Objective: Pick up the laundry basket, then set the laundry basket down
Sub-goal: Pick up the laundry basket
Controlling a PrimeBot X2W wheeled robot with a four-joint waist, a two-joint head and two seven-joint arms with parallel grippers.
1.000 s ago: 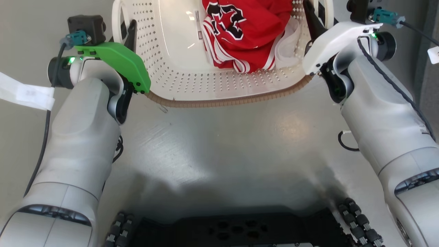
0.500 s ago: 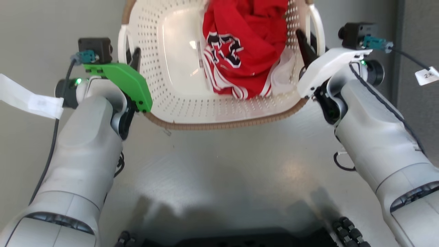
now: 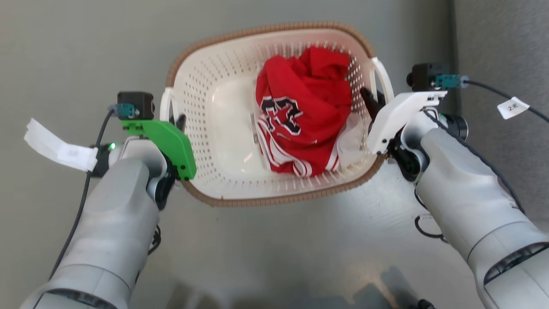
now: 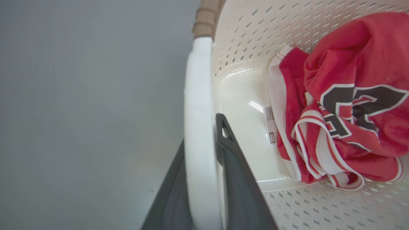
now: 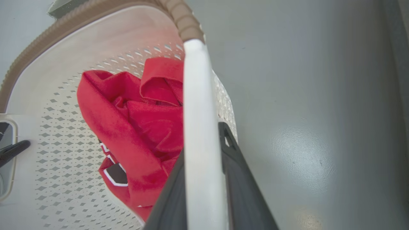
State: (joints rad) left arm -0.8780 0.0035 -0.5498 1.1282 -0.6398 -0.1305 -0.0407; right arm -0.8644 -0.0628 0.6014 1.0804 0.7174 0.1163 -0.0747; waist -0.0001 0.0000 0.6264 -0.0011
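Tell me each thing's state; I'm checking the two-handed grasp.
laundry basket: upright, gripped at both side handles.
red jersey: crumpled, lying in the basket's right half.
left gripper: shut on the basket's left handle.
right gripper: shut on the basket's right handle.

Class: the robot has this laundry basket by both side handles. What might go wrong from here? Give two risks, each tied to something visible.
1. The left end effector and right end effector each pinch only a thin, smooth white handle, so either grip might slip.
2. The red jersey lies toward the right side of the laundry basket, so the load may tip it that way when set down.
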